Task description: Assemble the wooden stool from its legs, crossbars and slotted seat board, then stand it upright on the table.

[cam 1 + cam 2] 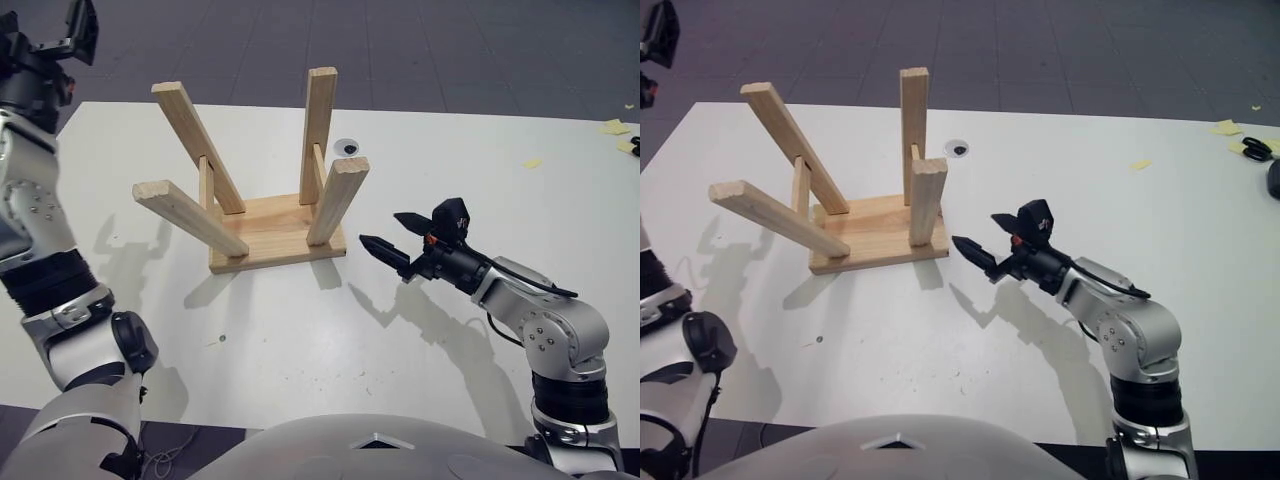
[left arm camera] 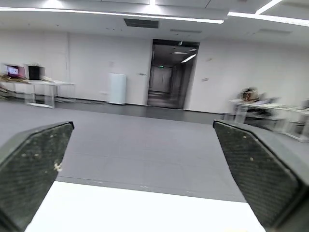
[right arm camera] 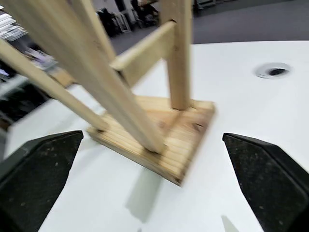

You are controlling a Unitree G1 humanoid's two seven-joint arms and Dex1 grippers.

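Note:
The wooden stool (image 1: 270, 235) lies upside down on the white table (image 1: 300, 340), seat board flat and all its legs pointing up. The two left legs (image 1: 195, 140) lean outward; the right ones (image 1: 320, 115) stand straighter. Short crossbars (image 1: 207, 183) join the leg pairs. My right gripper (image 1: 382, 231) hovers open well above the table, right of the seat board and apart from it; its wrist view faces the board's corner (image 3: 178, 140) between its fingers (image 3: 38, 179). My left gripper (image 1: 75, 30) is raised high past the table's far left corner, open and empty, fingers (image 2: 29, 174) wide.
A round cable grommet (image 1: 346, 147) sits in the table behind the stool. Yellow paper scraps (image 1: 612, 127) and small dark objects (image 1: 1257, 148) lie at the far right edge. Bare table surface spreads in front of the stool and around the right arm.

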